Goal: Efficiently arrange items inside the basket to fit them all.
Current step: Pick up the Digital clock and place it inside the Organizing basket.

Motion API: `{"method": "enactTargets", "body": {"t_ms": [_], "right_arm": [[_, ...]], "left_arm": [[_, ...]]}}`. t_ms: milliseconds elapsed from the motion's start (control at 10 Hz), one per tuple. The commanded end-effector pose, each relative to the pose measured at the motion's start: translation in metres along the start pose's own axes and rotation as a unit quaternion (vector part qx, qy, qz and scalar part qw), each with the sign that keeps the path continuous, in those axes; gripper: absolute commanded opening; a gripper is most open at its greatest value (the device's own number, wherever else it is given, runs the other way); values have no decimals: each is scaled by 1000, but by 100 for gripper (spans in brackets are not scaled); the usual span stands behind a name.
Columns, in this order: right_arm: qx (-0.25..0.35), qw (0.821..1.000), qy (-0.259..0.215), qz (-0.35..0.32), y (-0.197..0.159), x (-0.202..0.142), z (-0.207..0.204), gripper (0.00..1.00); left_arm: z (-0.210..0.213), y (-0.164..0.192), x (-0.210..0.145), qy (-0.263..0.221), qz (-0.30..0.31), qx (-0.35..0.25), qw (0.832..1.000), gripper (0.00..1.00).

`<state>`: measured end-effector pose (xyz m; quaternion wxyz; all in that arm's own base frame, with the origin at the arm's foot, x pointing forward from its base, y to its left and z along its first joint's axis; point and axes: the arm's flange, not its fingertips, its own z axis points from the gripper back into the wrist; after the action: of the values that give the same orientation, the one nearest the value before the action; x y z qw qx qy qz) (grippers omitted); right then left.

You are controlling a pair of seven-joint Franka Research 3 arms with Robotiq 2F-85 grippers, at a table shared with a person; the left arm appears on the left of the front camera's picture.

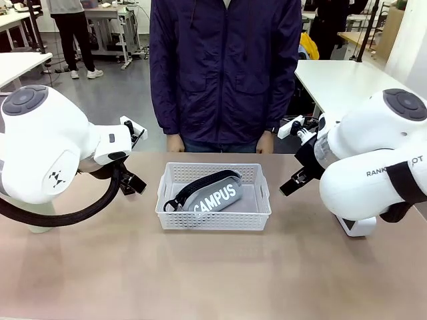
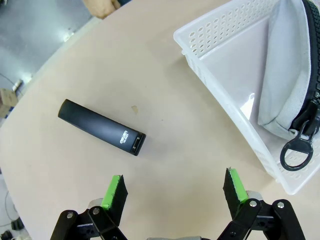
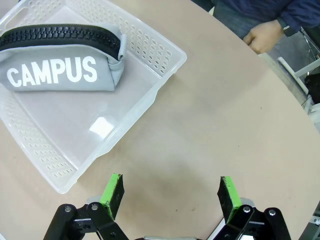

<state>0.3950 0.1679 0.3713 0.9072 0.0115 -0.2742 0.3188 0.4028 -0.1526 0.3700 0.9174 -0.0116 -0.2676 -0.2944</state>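
The white perforated basket [image 1: 213,216] stands mid-table with the grey "CAMPUS" pouch [image 1: 215,197] lying slanted inside it, black zipper up. My left gripper [image 1: 133,183] hovers left of the basket and my right gripper [image 1: 293,183] hovers right of it. In the left wrist view the left gripper [image 2: 174,186] is open above bare table, with the black stapler [image 2: 101,127] lying ahead of it and the basket [image 2: 225,70] with the pouch [image 2: 285,75] to the right. The right gripper [image 3: 171,187] is open and holds nothing, just off a basket [image 3: 155,50] corner, the pouch [image 3: 55,65] inside.
A person in a dark jacket stands at the far edge, one hand [image 1: 175,143] and the other hand [image 1: 265,143] resting near the table rim. That hand [image 3: 265,36] shows beyond the right gripper. Bare tabletop lies in front of the basket.
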Motion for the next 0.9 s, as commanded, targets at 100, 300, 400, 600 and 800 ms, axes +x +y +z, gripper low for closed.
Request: {"method": "enactTargets", "body": {"t_ms": [100, 300, 400, 600, 800], "right_arm": [[0, 1000, 0, 0, 0, 0, 0, 100], [19, 1000, 2, -2, -3, -3, 8, 100], [60, 998, 17, -6, -9, -8, 27, 100], [91, 990, -52, -96, -29, -36, 105, 100], [149, 963, -145, -172, -56, -83, 159, 100]], "left_arm": [[0, 0, 0, 0, 0, 0, 1000, 100], [8, -4, -5, 4, -40, -13, 999, 100], [28, -5, -9, -11, -58, -72, 996, 100], [96, -1, -30, -32, -31, -170, 984, 100], [157, 23, -69, -116, 24, -235, 965, 100]]}}
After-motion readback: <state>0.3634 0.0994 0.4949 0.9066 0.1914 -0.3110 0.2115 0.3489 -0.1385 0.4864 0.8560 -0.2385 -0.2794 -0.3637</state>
